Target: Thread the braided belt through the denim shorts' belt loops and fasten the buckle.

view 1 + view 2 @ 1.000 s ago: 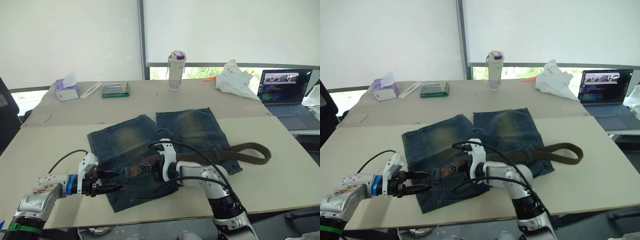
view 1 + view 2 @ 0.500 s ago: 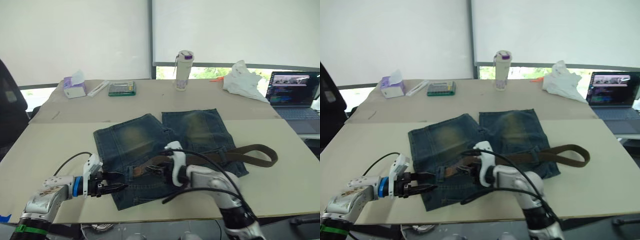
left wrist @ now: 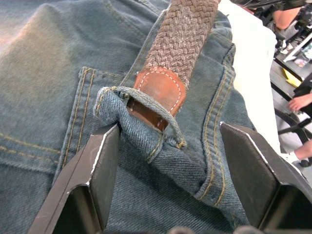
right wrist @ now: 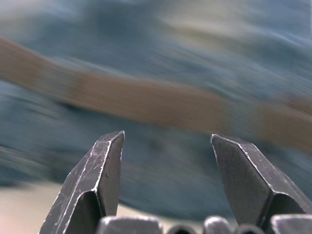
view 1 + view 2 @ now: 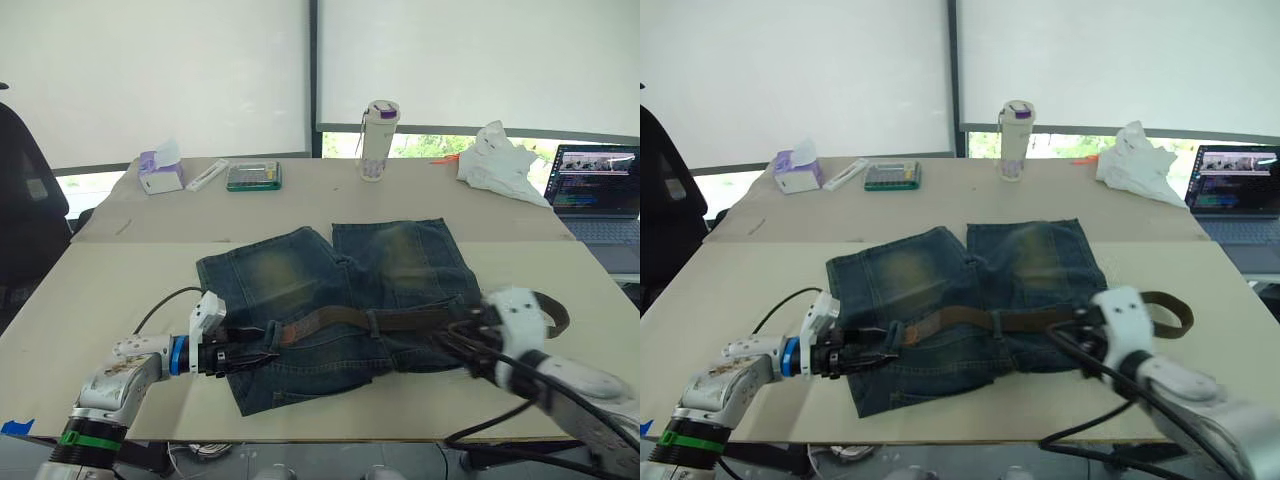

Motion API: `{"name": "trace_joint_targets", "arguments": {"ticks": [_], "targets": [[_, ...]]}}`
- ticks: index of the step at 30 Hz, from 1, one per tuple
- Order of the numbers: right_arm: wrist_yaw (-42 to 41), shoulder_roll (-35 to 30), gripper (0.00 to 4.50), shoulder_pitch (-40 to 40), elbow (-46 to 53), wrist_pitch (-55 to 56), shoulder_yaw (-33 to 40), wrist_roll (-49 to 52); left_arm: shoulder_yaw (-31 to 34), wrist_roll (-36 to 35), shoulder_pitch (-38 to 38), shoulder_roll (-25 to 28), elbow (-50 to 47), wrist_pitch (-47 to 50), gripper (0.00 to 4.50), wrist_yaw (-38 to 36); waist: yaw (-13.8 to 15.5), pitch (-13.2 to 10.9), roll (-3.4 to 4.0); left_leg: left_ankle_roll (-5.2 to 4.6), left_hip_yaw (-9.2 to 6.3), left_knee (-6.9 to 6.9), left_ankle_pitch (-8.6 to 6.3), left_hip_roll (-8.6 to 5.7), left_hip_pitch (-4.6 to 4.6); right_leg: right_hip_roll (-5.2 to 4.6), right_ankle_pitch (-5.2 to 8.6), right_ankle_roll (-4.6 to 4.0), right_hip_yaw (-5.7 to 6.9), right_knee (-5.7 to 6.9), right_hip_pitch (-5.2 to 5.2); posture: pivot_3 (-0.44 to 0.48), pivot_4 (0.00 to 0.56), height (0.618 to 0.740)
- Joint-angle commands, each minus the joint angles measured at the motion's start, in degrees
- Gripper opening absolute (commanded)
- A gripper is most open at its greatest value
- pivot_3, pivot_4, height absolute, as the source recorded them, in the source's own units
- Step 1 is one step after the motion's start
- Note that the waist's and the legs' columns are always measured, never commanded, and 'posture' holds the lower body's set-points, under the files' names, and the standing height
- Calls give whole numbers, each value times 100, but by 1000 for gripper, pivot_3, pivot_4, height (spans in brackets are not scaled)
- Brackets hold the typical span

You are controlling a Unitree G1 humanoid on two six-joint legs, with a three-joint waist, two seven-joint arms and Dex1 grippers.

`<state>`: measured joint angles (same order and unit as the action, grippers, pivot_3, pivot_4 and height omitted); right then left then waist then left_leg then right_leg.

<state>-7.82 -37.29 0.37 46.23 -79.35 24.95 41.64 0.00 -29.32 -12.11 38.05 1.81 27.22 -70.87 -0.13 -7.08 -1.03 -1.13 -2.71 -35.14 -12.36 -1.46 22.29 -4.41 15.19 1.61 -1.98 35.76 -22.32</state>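
The denim shorts (image 5: 330, 290) lie flat on the table with the waistband toward me. The braided belt (image 5: 400, 320) runs along the waistband, and its far end curls off the shorts at the right (image 5: 555, 312). Its brown leather tip (image 3: 158, 90) pokes under a belt loop (image 3: 141, 105). My left gripper (image 3: 169, 127) is open, its fingers (image 3: 100, 170) standing either side of that loop at the waistband's left end (image 5: 262, 357). My right gripper (image 4: 166, 136) is open over the belt's right part (image 5: 462, 335), with nothing between its fingers. The buckle is hidden.
Along the back of the table stand a bottle (image 5: 378, 140), a tissue box (image 5: 160, 172), a green box (image 5: 252, 177), a white bag (image 5: 500, 160) and a laptop (image 5: 600, 190). A black chair (image 5: 30, 230) is at the left. A person's hand (image 3: 300, 102) shows beyond the table.
My right gripper has opened, let go of the belt near the middle of the waistband and drawn back to the right. The left gripper has stayed open near the belt tip. The camera shifted.
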Motion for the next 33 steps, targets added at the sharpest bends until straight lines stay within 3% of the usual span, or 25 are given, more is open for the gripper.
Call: {"name": "trace_joint_targets", "arguments": {"ticks": [1,4,9,17,21,26,33], "targets": [[-196,-580,3160,151,-474,114,66,-432,47,-91,-292,18,-221,-165,3403,-155,0,-1,-2,0,2,-1,0,0,-1,6,0,1,9,1,3,0,150,740],[-451,-897,3160,46,-1147,415,-297,-707,21,-72,-423,20,-240,-257,3403,-252,-23,-2,-2,-1,13,-6,0,2,-7,17,1,2,15,3,8,0,150,740],[-966,-625,3160,-628,-2262,505,-394,-521,113,-228,-393,122,-535,-100,3403,-357,-81,-8,3,-3,28,-7,0,4,-10,36,1,3,8,8,9,0,150,740],[-1535,-612,3160,-1109,-2384,356,-273,-146,328,-653,-262,286,-1189,224,3403,-271,-49,-12,8,-4,25,-12,-1,8,-8,44,0,5,7,12,11,0,150,740],[-1543,-744,3160,-1174,-2445,493,-924,-444,252,-802,-271,229,-1534,322,3403,-178,-34,-12,8,-4,24,-15,-1,6,-8,39,0,7,7,11,13,0,150,740],[-1308,-1080,3160,-1122,-3115,1094,-1974,-1499,73,-822,-342,107,-1878,234,3403,-129,-53,-9,2,-4,27,-16,-1,6,-17,41,0,7,6,11,22,0,150,740],[-1284,-1314,929,-797,-3014,1447,-2189,-2052,-56,-916,-425,-136,-2197,325,3403,135,9,3,-24,-4,27,-25,-1,3,-23,40,-1,10,8,8,34,0,150,740]]}}
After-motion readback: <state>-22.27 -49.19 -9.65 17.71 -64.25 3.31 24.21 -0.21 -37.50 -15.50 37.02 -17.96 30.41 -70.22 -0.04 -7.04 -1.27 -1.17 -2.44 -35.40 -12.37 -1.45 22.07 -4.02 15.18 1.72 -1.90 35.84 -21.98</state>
